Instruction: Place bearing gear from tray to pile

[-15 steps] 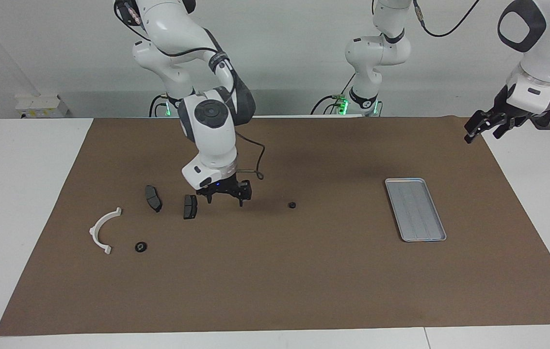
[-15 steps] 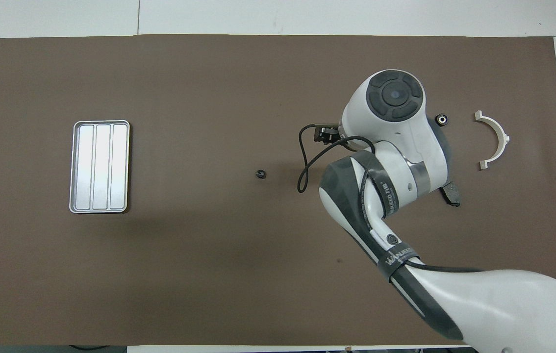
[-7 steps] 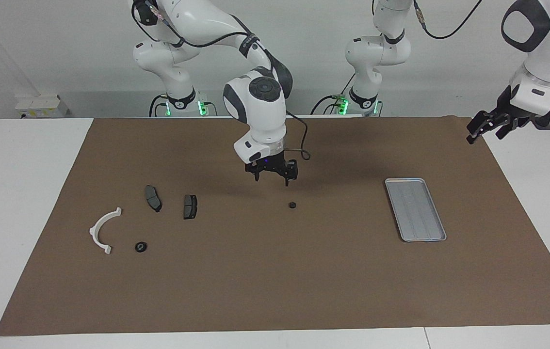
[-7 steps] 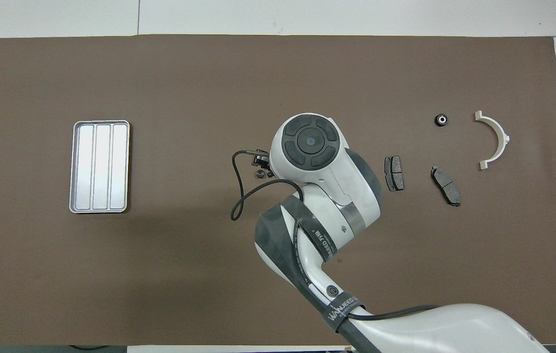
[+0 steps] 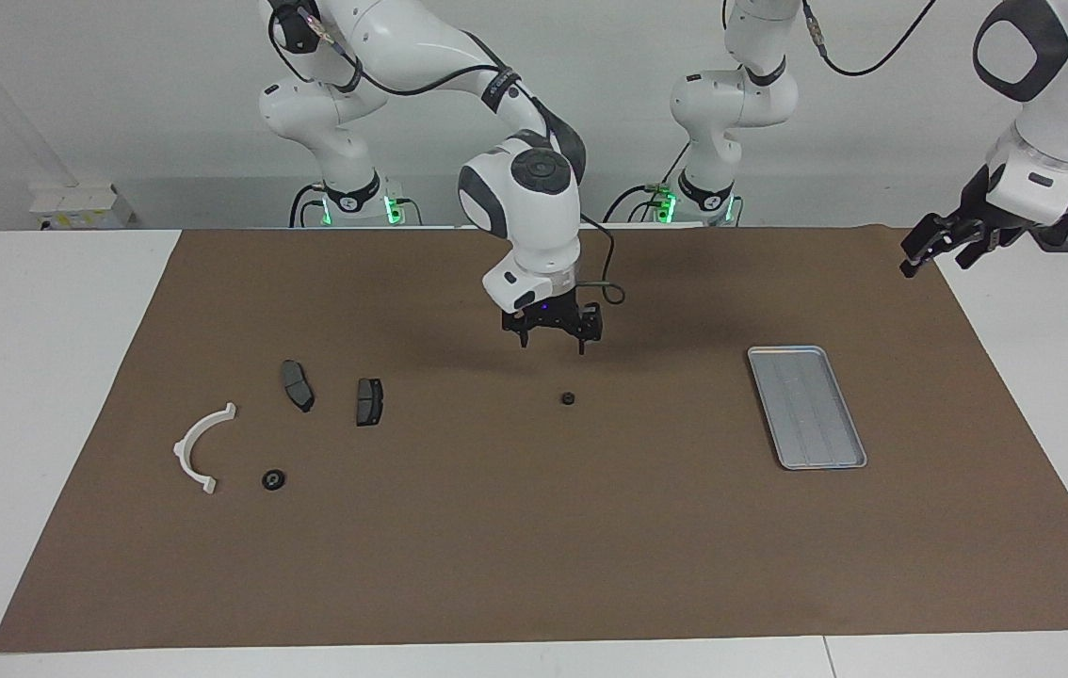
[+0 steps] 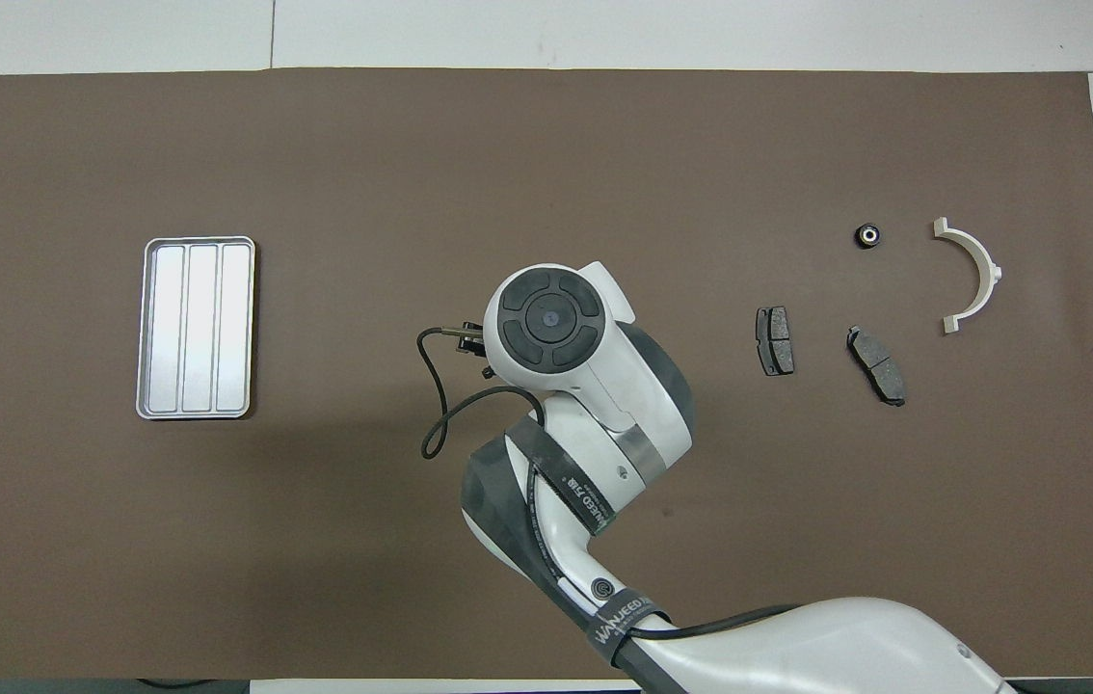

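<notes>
Two hands: both open, holding nothing.
Right hand [image 5: 553,334]: over small black bearing gear [image 5: 568,398].
Left hand [image 5: 944,247]: waits over tabletop edge.

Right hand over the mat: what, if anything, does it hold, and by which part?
Nothing. The right hand hangs open and empty above the small bearing gear, which lies on the mat untouched.

Right arm [image 6: 585,386] hides the small gear [image 5: 568,398] overhead.
</notes>
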Tool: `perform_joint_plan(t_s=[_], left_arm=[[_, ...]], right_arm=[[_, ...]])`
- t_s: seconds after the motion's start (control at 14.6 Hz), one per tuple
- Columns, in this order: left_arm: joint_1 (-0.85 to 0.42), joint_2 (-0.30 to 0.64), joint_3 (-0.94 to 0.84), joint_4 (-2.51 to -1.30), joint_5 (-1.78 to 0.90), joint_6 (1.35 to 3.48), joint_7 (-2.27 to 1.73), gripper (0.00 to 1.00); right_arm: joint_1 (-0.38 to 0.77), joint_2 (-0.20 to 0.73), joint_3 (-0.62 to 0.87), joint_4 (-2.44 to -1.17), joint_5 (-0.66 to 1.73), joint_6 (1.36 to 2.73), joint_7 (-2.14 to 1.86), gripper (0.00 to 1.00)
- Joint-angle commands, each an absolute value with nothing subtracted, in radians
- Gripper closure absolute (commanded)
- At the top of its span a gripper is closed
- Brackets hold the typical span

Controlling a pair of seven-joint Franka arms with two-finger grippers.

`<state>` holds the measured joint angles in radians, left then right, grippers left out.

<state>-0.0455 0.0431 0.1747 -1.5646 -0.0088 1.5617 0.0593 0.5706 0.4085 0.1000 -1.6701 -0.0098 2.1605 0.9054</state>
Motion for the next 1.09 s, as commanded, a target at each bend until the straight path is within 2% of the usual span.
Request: perform_joint_plan(t_s=[0.0, 0.14, 0.48, 0.89, 1.02], left_arm=[[-0.054, 0.057, 0.184, -1.545, -0.02, 1.549, 0.087, 0.07], [-0.054, 0.054, 0.184, -1.546, -0.018, 1.542, 0.121, 0.0], [-0.054, 0.043, 0.186, -1.578, -0.018, 1.552, 0.104, 0.0], [-0.06, 0.035, 0.183, -1.594, -0.018, 1.582, 0.02, 0.0], [-0.058, 0.032, 0.183, -1.6, -0.018, 1.582, 0.029, 0.0]], right_arm=[[0.586, 0.462, 0.101, -1.663, -0.057, 2.209, 0.972, 0.0], [0.588, 0.491, 0.101, -1.663, -0.074, 2.247, 0.999, 0.0], [0.588, 0.54, 0.101, -1.663, -0.074, 2.307, 1.051, 0.0], [0.588, 0.571, 0.1, -1.658, -0.072, 2.307, 1.112, 0.01], [0.586, 0.59, 0.098, -1.612, -0.09, 2.287, 1.109, 0.01]])
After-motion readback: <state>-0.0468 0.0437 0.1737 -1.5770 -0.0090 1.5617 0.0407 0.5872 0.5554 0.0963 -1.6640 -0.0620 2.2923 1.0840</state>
